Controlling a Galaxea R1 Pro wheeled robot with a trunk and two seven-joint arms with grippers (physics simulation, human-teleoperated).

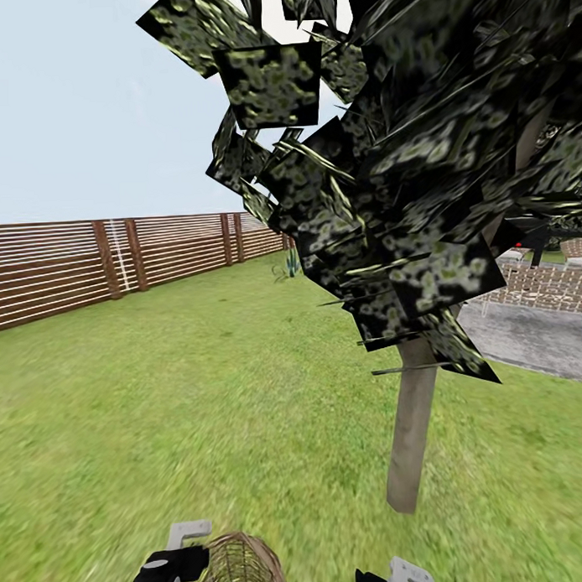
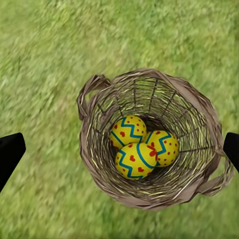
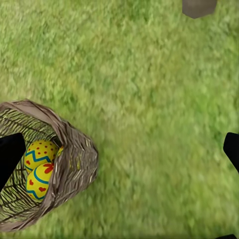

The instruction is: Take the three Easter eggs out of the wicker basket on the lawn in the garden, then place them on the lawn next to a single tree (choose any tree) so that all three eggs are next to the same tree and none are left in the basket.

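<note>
Hovering spread over wicker basket (image 2: 149, 144), left fingers (image 2: 10, 152) empty; three Easter eggs (image 2: 142, 147) inside. Right fingers (image 3: 231, 149) spread above lawn (image 3: 149, 99).

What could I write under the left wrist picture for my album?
Three yellow Easter eggs nestle in a wicker basket on the lawn, between the open left tool's dark fingertips.

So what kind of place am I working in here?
A fenced back garden, by the look of it: wide lawn, a brown slatted fence along the far edge, a tree close ahead, and a paved patio beyond it.
</note>
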